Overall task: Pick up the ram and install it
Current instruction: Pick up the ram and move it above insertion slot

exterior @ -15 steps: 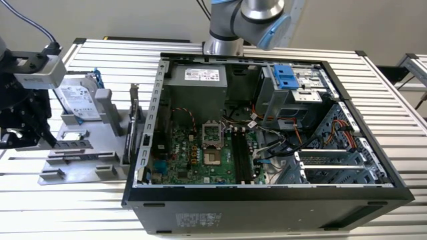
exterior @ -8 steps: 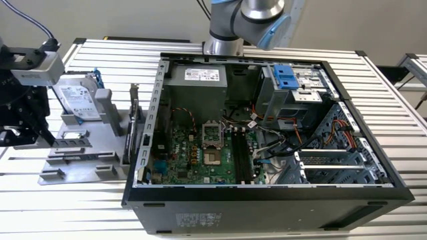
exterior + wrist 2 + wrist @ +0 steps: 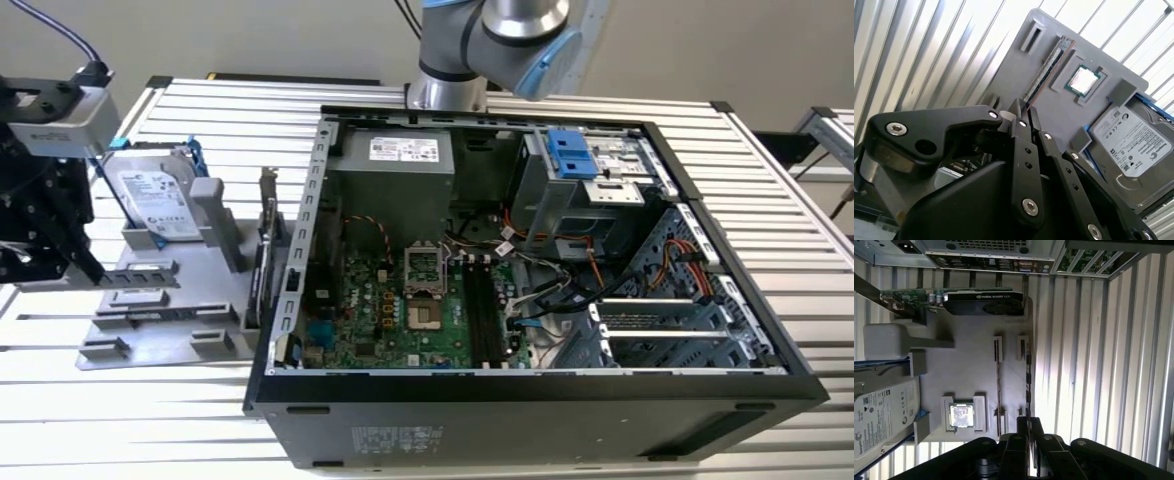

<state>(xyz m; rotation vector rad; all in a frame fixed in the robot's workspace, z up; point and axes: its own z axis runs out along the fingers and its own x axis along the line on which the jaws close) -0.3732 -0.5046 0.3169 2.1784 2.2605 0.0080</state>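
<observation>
1. At nine o'clock in the exterior view, the gripper (image 3: 94,275) hangs over the outer edge of a grey tray (image 3: 147,320). There is one arm, so no other hand is in play.
2. In the second wrist view, the fingers (image 3: 1024,150) are drawn in narrow on either side of the near end of the ram (image 3: 1046,70). I judge them clenched on it rather than released.
3. The ram stands on its thin edge over the tray, and its near end runs straight in between the fingertips. Whether it sits in its groove or has been raised a little, I cannot tell.
4. The ram's long axis points away from the fingers toward the graphics card (image 3: 984,302) and the case beyond. In the exterior view that is roughly nine to three o'clock.
5. Counted on the tray: one ram, one processor chip (image 3: 1084,80) just beside it, one hard drive (image 3: 154,200), one graphics card and two ram grooves, one of them bare.
6. At three o'clock from the tray lies one open computer case (image 3: 534,385), well apart from the gripper.
7. The black memory slots (image 3: 487,310) in the case run twelve to six o'clock, crosswise to the ram. I cannot count them surely.
</observation>
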